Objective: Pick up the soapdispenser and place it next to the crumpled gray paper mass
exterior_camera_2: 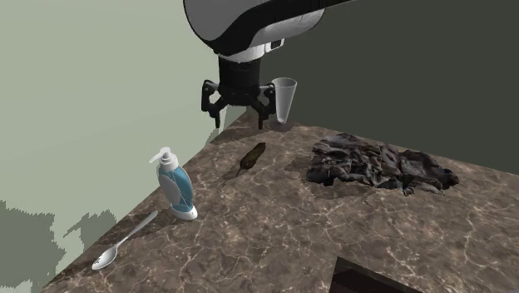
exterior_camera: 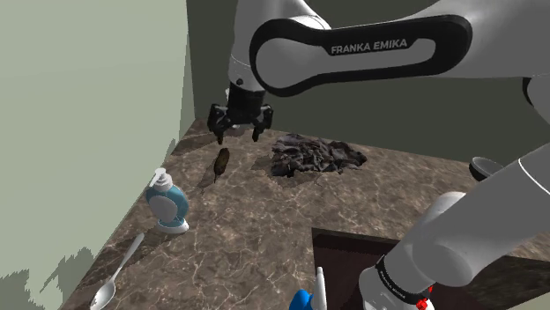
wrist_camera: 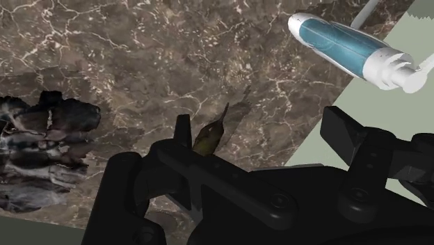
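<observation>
In the shoulder view, the upright soap dispenser (exterior_camera: 169,202) stands at 7 o'clock from the spread, empty jaws, well apart.

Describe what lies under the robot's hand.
A slim dark object lies on the marbled counter, under the open hand and untouched. In the wrist view the hand covers one end of it.

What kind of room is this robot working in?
Probably a kitchen: a brown marbled countertop, with a spoon and a blue-and-white soap dispenser near its edge, and a dark recess that may be a sink.
</observation>
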{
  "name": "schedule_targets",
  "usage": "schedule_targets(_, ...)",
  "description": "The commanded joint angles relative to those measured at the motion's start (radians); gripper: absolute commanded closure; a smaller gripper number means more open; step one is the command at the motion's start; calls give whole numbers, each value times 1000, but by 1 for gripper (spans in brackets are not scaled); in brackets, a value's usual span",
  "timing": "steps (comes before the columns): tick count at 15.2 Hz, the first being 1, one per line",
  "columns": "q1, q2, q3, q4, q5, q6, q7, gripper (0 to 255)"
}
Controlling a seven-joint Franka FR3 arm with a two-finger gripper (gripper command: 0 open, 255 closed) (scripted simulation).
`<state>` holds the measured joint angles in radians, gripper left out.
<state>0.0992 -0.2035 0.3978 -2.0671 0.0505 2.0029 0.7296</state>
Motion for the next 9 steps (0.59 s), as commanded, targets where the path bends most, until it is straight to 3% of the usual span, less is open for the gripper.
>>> schedule_targets(1, 7, 85, 34, 65, -32, 11, 57, 0)
schedule_targets(9, 89, 396, 106, 321, -189, 6, 260, 0)
